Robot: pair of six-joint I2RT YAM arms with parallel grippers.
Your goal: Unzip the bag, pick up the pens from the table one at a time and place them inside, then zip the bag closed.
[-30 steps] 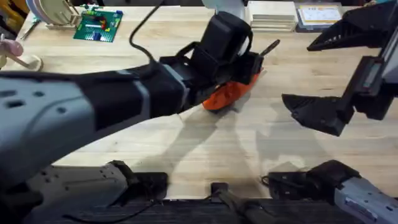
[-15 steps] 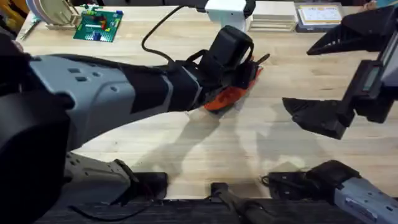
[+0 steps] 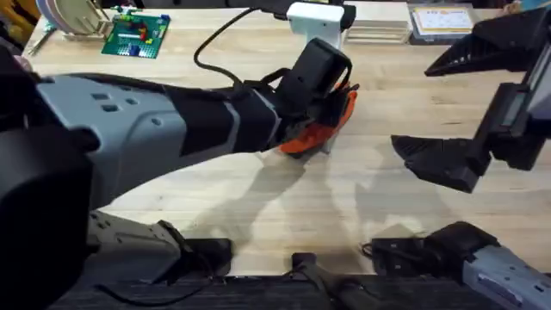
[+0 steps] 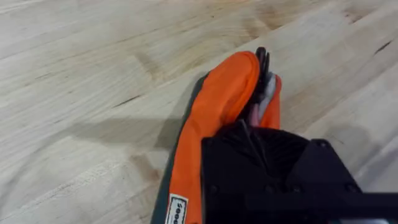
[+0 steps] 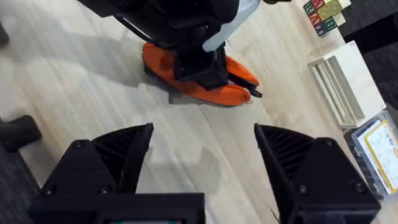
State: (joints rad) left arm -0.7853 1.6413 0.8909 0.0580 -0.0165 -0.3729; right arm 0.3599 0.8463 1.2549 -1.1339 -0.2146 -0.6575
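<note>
Clearly my left hand (image 3: 331,99) was the one at work: it reached across the middle of the table (image 3: 284,207) and sat right down on the bag (image 3: 312,133), its black body covering the near half of the pouch. From my left wrist I could see the orange fabric spread into two lips with a gap between them, so I judged the zip to be at least partly open. A slim black pen (image 4: 262,65) poked out of that gap at the far end, its tip just past the mouth. I could not tell whether my left fingers were closed on anything, since the hand's own housing hid them; my guess was that I was pushing the pen in or steadying the opening, which would explain why the hand pressed so close over the slit.

My right hand (image 5: 202,146) hung well apart from the bag, above bare wood, its fingers spread wide and holding nothing. I kept it there, I think, so it stayed out of the left arm's way yet faced the pouch, ready to pin the bag when the zip had to be drawn shut. The pouch lay on its side, tilted across the grain, its dark base edge against the table.
</note>
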